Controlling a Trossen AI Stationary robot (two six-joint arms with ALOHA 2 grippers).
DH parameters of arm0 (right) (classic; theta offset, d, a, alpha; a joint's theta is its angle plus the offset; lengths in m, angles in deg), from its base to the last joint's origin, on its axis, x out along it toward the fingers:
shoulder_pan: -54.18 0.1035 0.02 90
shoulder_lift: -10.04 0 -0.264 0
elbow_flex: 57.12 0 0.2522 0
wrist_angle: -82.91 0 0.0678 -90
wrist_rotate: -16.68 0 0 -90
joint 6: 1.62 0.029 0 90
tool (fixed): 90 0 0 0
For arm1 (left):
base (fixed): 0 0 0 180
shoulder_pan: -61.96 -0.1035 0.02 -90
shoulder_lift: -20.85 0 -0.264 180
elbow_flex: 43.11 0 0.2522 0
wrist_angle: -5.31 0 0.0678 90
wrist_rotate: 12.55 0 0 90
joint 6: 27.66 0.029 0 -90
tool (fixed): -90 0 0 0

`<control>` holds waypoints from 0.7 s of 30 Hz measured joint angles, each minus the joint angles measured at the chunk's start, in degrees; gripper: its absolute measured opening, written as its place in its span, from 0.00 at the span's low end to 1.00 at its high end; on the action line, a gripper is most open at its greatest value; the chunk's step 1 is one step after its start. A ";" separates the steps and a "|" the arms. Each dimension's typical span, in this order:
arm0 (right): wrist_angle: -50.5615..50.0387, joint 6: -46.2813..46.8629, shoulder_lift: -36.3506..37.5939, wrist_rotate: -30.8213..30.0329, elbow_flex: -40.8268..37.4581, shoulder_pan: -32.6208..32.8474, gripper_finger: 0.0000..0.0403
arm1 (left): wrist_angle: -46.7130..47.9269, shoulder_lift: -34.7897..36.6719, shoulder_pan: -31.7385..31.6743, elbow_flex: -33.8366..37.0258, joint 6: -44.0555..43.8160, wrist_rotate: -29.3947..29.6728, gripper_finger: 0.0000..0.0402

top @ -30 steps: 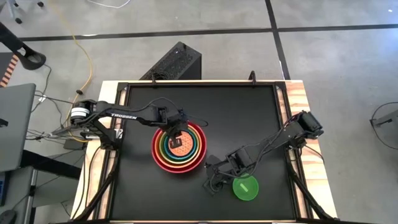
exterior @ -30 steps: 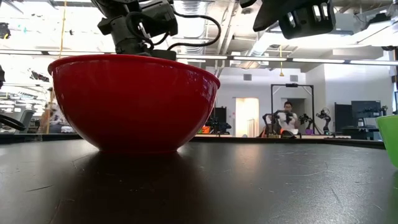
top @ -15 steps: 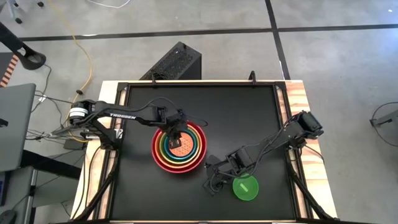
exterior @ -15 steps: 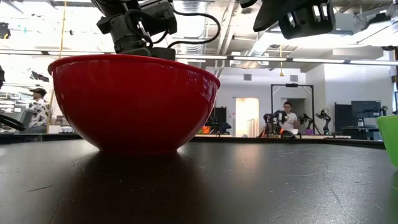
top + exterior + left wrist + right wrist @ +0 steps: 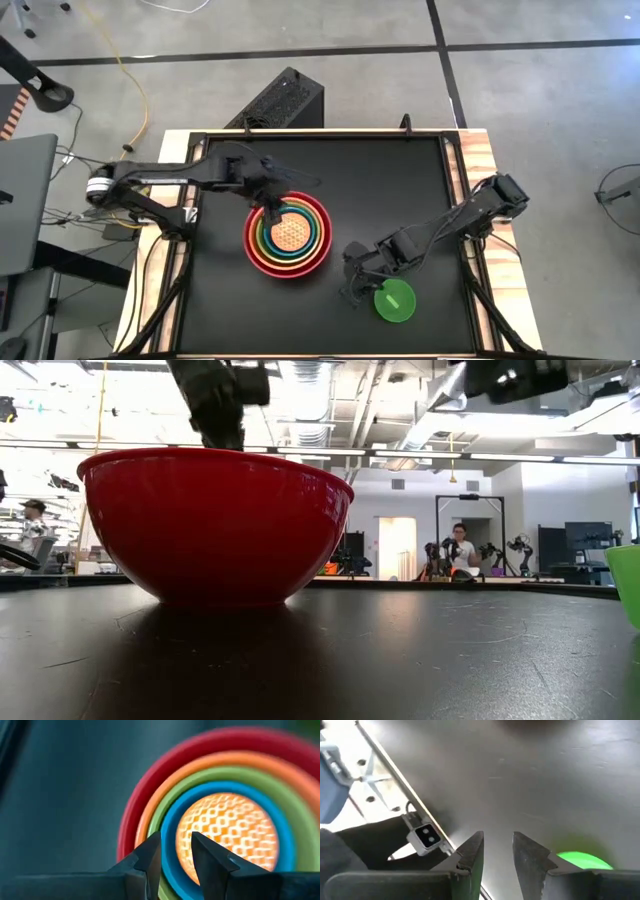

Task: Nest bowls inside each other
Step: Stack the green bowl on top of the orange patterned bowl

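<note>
Several bowls sit nested left of the table's middle. The big red bowl [image 5: 287, 236] is outermost, then orange, lime and teal blue rings. The innermost small bowl [image 5: 227, 832] shows an orange-and-white lattice pattern. My left gripper [image 5: 176, 854] hangs open above the stack's far-left rim [image 5: 271, 210], touching nothing. A small bright green bowl [image 5: 394, 301] rests on its base near the front right. My right gripper [image 5: 351, 287] hovers open just left of the green bowl [image 5: 583, 859]. In the low view the red bowl [image 5: 215, 525] fills the left.
The black tabletop [image 5: 390, 190] lies bare toward the far and right sides. A raised frame edge [image 5: 455, 180] borders it. A black box [image 5: 283, 100] stands on the floor beyond the far edge. People show far off in the room [image 5: 460, 550].
My left gripper has risen out of the bowl stack and drawn back toward the table's far-left, leaving the innermost bowl seated in the teal one. My right gripper has risen a little and edged toward the green bowl. The bowls have kept still.
</note>
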 joint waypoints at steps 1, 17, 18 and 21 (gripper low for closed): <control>-1.57 0.67 0.82 -1.04 0.00 0.65 0.30 | 0.19 1.57 0.20 0.00 -0.70 -0.44 0.24; -22.92 13.63 3.94 -1.21 -5.71 10.17 0.30 | -3.47 33.96 6.86 15.81 -14.05 11.96 0.19; -22.79 14.44 3.95 -0.76 -6.76 10.16 0.30 | -4.29 36.02 6.90 18.07 -15.63 11.94 0.19; -19.90 14.79 3.64 -1.01 -9.51 10.77 0.30 | -6.92 41.56 6.90 24.92 -22.03 11.16 0.19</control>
